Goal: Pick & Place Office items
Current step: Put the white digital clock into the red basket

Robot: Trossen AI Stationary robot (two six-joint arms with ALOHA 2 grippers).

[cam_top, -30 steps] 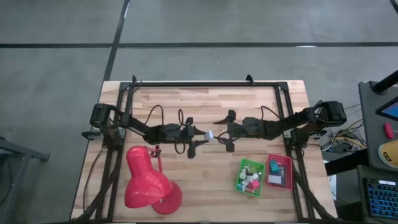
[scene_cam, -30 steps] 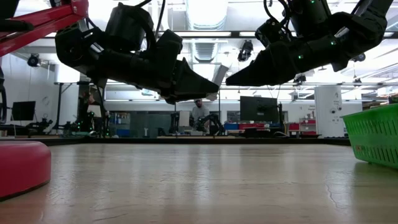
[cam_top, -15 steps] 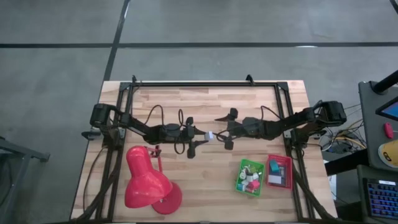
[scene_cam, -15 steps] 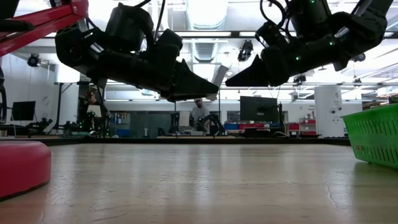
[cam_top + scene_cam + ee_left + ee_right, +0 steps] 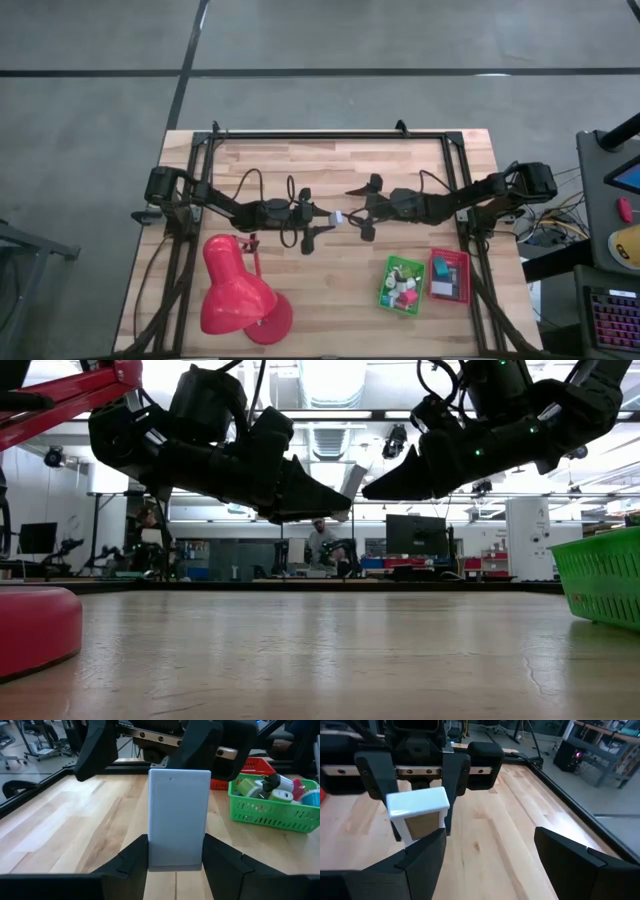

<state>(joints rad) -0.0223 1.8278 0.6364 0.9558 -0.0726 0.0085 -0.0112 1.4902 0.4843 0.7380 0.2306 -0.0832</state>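
Observation:
My left gripper (image 5: 326,218) hovers over the middle of the table, shut on a flat white block (image 5: 338,217), one of the office items. The block shows large in the left wrist view (image 5: 180,815) and in the right wrist view (image 5: 418,803). My right gripper (image 5: 360,210) faces it from the table's right, open, with its fingertips a short way off the block's free end (image 5: 351,481). More office items lie in the green tray (image 5: 403,285) and the red tray (image 5: 449,275). My left gripper pinches the white block by its two long edges, near the end closest to the wrist (image 5: 175,861). The fingers (image 5: 132,855) come nearly level from the table's left and lie along the block. Most of the block sticks out past the fingertips, lifted clear of the table.
A big red desk lamp (image 5: 235,290) stands at the near left, its base (image 5: 35,625) on the table. The green tray (image 5: 600,575) and the red tray sit at the near right. A dark frame (image 5: 330,135) runs along the table's far and side edges. Bare wood lies beneath both grippers.
My right gripper has turned a little at the wrist without leaving its place. The left gripper and the white block have kept still.

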